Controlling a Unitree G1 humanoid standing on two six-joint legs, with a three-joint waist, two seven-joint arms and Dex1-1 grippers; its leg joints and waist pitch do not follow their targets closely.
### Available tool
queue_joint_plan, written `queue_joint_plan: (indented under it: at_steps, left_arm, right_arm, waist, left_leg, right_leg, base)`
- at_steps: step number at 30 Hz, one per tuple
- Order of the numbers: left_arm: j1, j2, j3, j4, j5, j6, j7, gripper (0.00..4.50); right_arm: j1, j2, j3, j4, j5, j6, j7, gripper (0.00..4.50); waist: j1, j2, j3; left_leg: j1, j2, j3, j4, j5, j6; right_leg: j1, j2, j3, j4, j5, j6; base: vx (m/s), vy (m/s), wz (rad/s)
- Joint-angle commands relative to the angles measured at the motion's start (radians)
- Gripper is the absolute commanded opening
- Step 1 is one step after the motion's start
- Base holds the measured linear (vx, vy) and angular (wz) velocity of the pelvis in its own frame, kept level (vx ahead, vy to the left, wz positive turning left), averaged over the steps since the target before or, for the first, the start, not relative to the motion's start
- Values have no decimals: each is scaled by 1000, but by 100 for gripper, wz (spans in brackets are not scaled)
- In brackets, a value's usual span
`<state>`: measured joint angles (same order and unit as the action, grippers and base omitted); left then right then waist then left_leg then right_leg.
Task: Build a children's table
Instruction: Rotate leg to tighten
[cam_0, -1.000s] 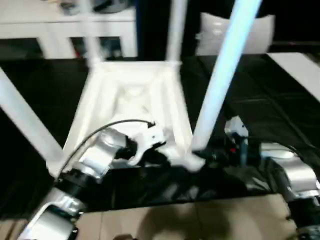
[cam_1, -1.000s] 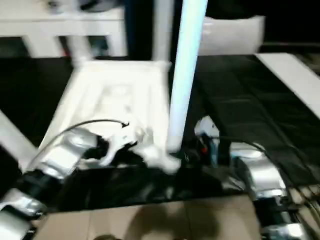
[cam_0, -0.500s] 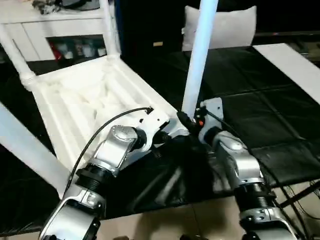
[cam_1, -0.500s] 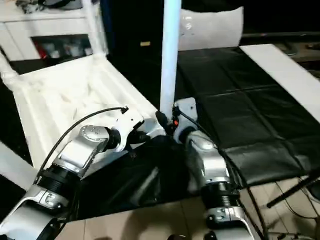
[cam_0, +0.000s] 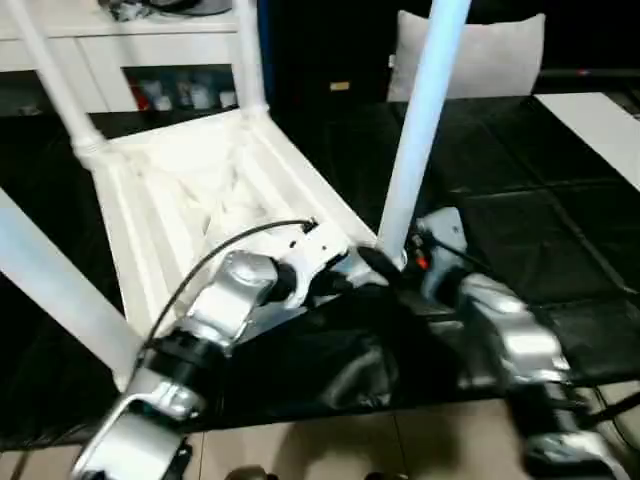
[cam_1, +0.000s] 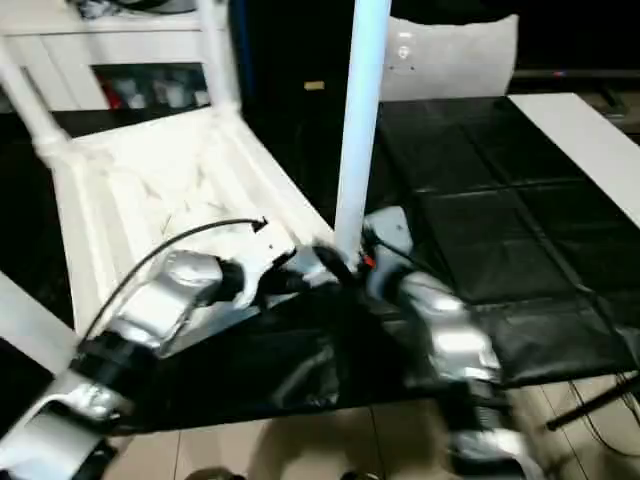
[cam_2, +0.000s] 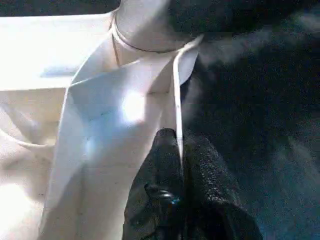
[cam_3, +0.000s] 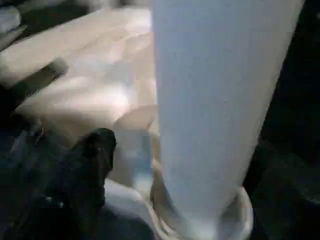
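Note:
The children's table lies upside down on the black mat, its white ribbed underside (cam_0: 200, 190) facing up. Legs stand in its corner sockets: the near right leg (cam_0: 415, 130), a far leg (cam_0: 248, 60), another far leg (cam_0: 55, 80) and the near left leg (cam_0: 50, 280). My left gripper (cam_2: 177, 150) is shut on the top's thin rim (cam_2: 176, 90), just beside the near right socket (cam_2: 145, 30). My right gripper (cam_0: 390, 265) is at the base of the near right leg (cam_3: 220, 100), open, with one finger (cam_3: 90, 160) standing apart from the tube.
A grey-white cushion (cam_0: 480, 55) leans at the back right. White shelving (cam_0: 120, 50) stands behind the table top. A white board (cam_0: 600, 120) lies at the mat's right edge. The black mat (cam_0: 520, 200) ends at its near edge over a tiled floor (cam_0: 330, 450).
My right gripper's fingers have spread away from the base of the near right leg. The left gripper keeps its pinch on the rim. The whole picture has shifted with the camera.

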<state>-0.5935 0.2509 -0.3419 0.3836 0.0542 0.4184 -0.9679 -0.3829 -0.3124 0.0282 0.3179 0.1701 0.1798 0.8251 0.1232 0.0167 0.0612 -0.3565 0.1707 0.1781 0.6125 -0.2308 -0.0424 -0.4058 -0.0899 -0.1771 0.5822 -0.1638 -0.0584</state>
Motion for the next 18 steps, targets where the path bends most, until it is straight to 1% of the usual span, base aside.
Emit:
queue_joint_plan:
  at_steps: [1,2,3,4,5,8,9,13,14,15,16,17,18]
  left_arm:
    - [0,14,-50,-52,-23,-45,-107,0]
    - [5,33,-61,-58,-24,-61,-142,0]
    - [9,51,-68,-64,-26,-68,-171,0]
    - [9,51,-68,-64,-26,-68,-171,0]
    - [11,72,-77,-68,-28,-79,-203,0]
    - [10,107,-91,-65,-31,-114,-257,0]
    - [9,118,-96,-62,-34,-128,-278,0]
    - [7,138,-106,-60,-44,-168,-332,0]
    - [10,156,-119,-76,-60,-186,-391,0]
    - [11,161,-123,-81,-65,-191,-408,0]
    - [12,166,-128,-87,-70,-192,-425,0]
    - [10,170,-136,-88,-70,-196,-439,0]
    - [9,171,-137,-88,-70,-197,-440,0]
  right_arm:
    - [2,-36,2,-27,29,-24,101,446]
    - [3,-61,-1,-28,38,-26,141,446]
    - [3,-84,-3,-26,44,-31,174,446]
    - [3,-84,-3,-26,44,-31,174,446]
    - [4,-115,0,-25,54,-36,216,446]
    - [23,-180,19,-53,78,-43,317,446]
    - [28,-196,21,-58,84,-47,344,446]
    - [36,-219,22,-65,99,-53,395,446]
    - [40,-229,33,-74,114,-50,443,446]
    - [41,-231,36,-76,119,-47,458,446]
    - [41,-232,42,-79,125,-42,476,446]
    - [37,-230,51,-79,136,-32,497,430]
    - [37,-230,52,-79,138,-31,499,419]
  waist:
    - [0,-8,-76]
    - [3,-8,-75]
    - [4,-8,-74]
    - [8,-9,-76]
    - [15,-8,-75]
    - [21,-9,-75]
    - [25,-14,-78]
    - [27,-14,-77]
    - [28,-14,-77]
    - [30,-14,-78]
    - [33,-11,-81]
    - [36,-9,-83]
    - [37,-9,-83]
  left_leg:
    - [2,78,-30,-63,8,135]
    - [3,78,-29,-63,-5,131]
    - [4,79,-31,-65,-10,128]
    - [6,81,-31,-65,-10,122]
    - [9,82,-30,-66,-21,114]
    - [8,83,-29,-66,-24,112]
    - [8,83,-30,-64,-20,116]
    - [5,80,-30,-64,-25,111]
    - [5,78,-29,-64,-29,108]
    - [3,76,-27,-64,-31,112]
    - [5,79,-28,-63,-30,111]
    - [8,85,-31,-63,-16,111]
    - [9,87,-31,-63,-13,111]
  right_leg:
    - [73,-103,90,-57,-170,-122]
    - [73,-105,91,-60,-197,-117]
    - [72,-104,90,-61,-210,-115]
    - [72,-104,91,-59,-217,-114]
    - [69,-104,91,-63,-235,-113]
    - [70,-103,92,-63,-234,-109]
    - [73,-104,92,-59,-229,-105]
    - [72,-104,89,-64,-258,-98]
    - [71,-103,89,-65,-270,-94]
    - [74,-103,89,-67,-279,-88]
    - [74,-104,89,-65,-278,-88]
    - [69,-101,87,-60,-254,-95]
    - [67,-101,88,-59,-247,-100]
  base:
    - [0,0,0]
    - [0,0,0]
    - [0,0,0]
    - [0,0,0]
    - [0,0,0]
    - [0,0,0]
    - [0,0,0]
    - [0,0,0]
    - [0,0,0]
    - [0,0,0]
    - [0,0,0]
    - [0,0,0]
    - [0,0,0]
